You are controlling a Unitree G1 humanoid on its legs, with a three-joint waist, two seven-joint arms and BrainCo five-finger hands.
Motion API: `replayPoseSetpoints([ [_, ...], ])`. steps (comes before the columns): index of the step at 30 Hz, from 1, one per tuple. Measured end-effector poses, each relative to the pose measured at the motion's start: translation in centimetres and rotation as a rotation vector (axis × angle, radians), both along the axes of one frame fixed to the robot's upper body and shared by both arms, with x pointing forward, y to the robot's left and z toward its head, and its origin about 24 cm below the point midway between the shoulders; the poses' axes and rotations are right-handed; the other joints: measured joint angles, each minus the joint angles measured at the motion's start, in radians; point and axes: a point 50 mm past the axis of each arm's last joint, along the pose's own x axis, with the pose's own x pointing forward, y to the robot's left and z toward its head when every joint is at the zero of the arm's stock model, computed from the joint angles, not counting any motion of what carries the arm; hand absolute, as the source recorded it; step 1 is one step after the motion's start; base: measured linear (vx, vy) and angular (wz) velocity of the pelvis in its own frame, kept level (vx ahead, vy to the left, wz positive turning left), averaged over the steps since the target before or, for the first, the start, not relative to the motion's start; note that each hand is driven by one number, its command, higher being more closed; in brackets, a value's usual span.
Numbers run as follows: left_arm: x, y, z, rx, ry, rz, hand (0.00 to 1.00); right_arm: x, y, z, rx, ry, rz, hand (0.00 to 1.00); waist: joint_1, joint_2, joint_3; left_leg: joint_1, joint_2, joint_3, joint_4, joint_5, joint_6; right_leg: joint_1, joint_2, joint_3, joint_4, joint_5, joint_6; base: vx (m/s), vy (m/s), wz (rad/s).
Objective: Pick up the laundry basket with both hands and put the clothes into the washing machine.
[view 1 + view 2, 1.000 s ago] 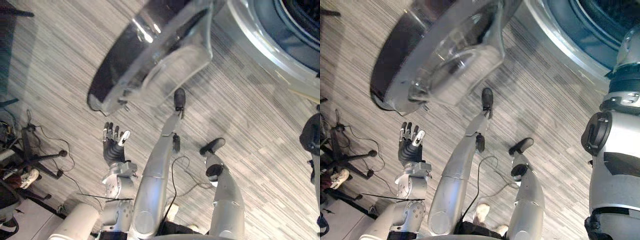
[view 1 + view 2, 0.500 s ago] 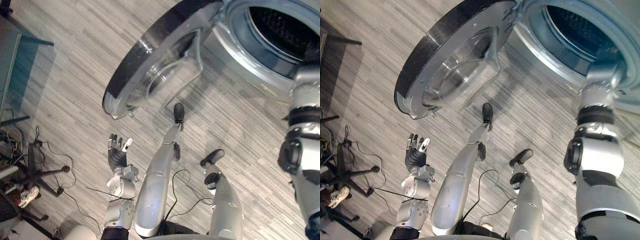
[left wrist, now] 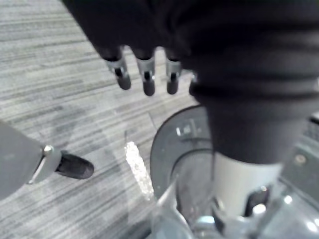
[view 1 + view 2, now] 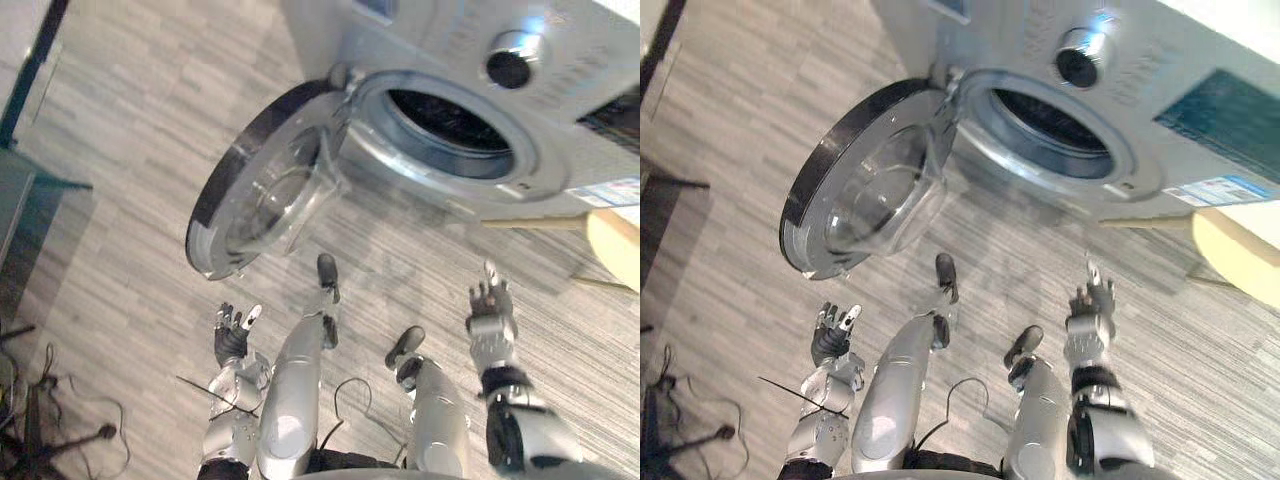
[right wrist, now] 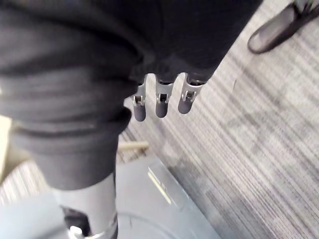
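The washing machine (image 4: 560,90) stands at the upper right with its drum mouth (image 4: 450,135) dark and its round glass door (image 4: 265,200) swung wide to the left. No clothes or basket show in either hand. My left hand (image 4: 232,335) is low on the left, below the door, open with fingers up and holding nothing. My right hand (image 4: 490,315) is held up in front of the machine, below the drum mouth, also open and holding nothing. In the left wrist view straight fingers (image 3: 144,79) hang over the floor. In the right wrist view straight fingers (image 5: 159,102) hang over the floor.
A pale round thing (image 4: 615,245) with a wooden rod (image 4: 530,223) sticks in at the right edge, beside the machine. A dark stand base with cables (image 4: 50,445) lies at the lower left. A dark furniture frame (image 4: 30,70) runs down the upper left edge.
The camera has swung, so the whole machine front now shows. My right arm has come down from beside the drum mouth, and the hand now stands low, fingers up. The left hand keeps its pose.
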Motion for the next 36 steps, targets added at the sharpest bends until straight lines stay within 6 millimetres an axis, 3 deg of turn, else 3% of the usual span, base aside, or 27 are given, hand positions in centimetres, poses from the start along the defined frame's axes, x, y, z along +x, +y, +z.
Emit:
replayPoseSetpoints([
  [2, -0.5, 0.8, -0.2, 0.019, 0.011, 0.001, 0.0, -3.4, 0.3, -2.5, 0.017, 0.065, -0.01, 0.0, -0.025, -0.016, -0.009, 0.067, -0.002, 0.007, -0.017, -0.007, -0.011, 0.037, -0.005, 0.021, 0.015, -0.027, -0.014, -0.02, -0.066, -0.05],
  [5, -1.1, 1.4, -0.6, 0.035, 0.039, -0.003, 0.0, -6.8, 0.3, -4.5, 0.048, 0.112, -0.05, 0.0, -0.045, -0.035, -0.019, 0.143, -0.017, 0.002, -0.067, 0.007, -0.03, 0.089, -0.008, 0.023, 0.016, -0.04, -0.012, 0.03, -0.07, 0.01],
  [8, -2.5, 1.8, -1.4, 0.057, 0.093, -0.018, 0.0, -9.5, 0.4, -5.6, 0.084, 0.134, -0.09, 0.0, -0.076, -0.059, -0.043, 0.227, -0.039, 0.0, -0.117, 0.018, -0.046, 0.154, -0.018, 0.016, 0.013, -0.051, 0.001, 0.09, -0.064, 0.12],
  [12, -2.8, 1.4, -2.1, 0.069, 0.129, -0.058, 0.0, -12.0, 0.0, -6.0, 0.092, 0.143, -0.137, 0.0, -0.078, -0.079, -0.117, 0.303, -0.057, -0.002, -0.163, 0.028, -0.048, 0.226, -0.027, -0.003, -0.009, -0.064, 0.007, 0.14, -0.073, 0.09],
  [18, -2.9, 0.5, -2.4, 0.068, 0.138, -0.094, 0.0, -11.4, -0.1, -4.5, 0.0, 0.096, -0.093, 0.0, -0.082, -0.086, -0.187, 0.394, -0.051, 0.004, -0.171, 0.026, -0.051, 0.328, -0.016, -0.007, -0.05, -0.069, 0.01, 0.11, -0.083, -0.03],
  [23, -4.0, 0.0, -3.1, 0.058, 0.176, -0.089, 0.0, -11.3, 0.4, -4.0, -0.018, 0.078, -0.099, 0.0, -0.088, -0.085, -0.228, 0.429, -0.008, -0.004, -0.11, -0.005, -0.076, 0.411, 0.027, -0.012, -0.1, -0.068, 0.005, 0.03, -0.09, -0.03],
  [29, -5.6, 0.1, -4.0, 0.047, 0.239, -0.08, 0.0, -12.5, 0.0, -4.0, -0.042, 0.105, -0.116, 0.0, -0.086, -0.06, -0.265, 0.371, 0.092, -0.035, 0.101, -0.074, -0.082, 0.468, 0.118, 0.008, -0.155, -0.067, -0.047, -0.05, -0.084, -0.09],
  [31, -6.0, 0.1, -4.2, 0.051, 0.255, -0.082, 0.0, -12.7, -0.3, -3.7, -0.058, 0.102, -0.121, 0.0, -0.086, -0.053, -0.265, 0.343, 0.108, -0.053, 0.181, -0.069, -0.074, 0.482, 0.128, 0.01, -0.156, -0.072, -0.058, -0.04, -0.064, 0.01],
  [33, -6.6, 0.1, -4.4, 0.053, 0.274, -0.084, 0.0, -13.0, -0.8, -3.3, -0.089, 0.108, -0.13, 0.0, -0.083, -0.047, -0.275, 0.317, 0.111, -0.058, 0.267, -0.042, -0.036, 0.51, 0.124, 0.003, -0.157, -0.081, -0.067, -0.02, -0.079, 0.11],
  [35, -7.3, 0.1, -4.6, 0.048, 0.289, -0.075, 0.0, -12.8, -1.3, -2.4, -0.125, 0.076, -0.13, 0.0, -0.076, -0.03, -0.293, 0.292, 0.115, -0.065, 0.319, -0.039, -0.031, 0.522, 0.128, 0.0, -0.165, -0.084, -0.072, 0.03, -0.036, 0.11],
  [36, -7.8, 0.2, -4.8, 0.047, 0.302, -0.069, 0.0, -12.3, -1.5, -1.8, -0.153, 0.056, -0.117, 0.0, -0.074, -0.022, -0.305, 0.26, 0.113, -0.071, 0.368, -0.054, -0.048, 0.528, 0.131, 0.007, -0.18, -0.084, -0.074, 0.07, 0.002, 0.07],
])
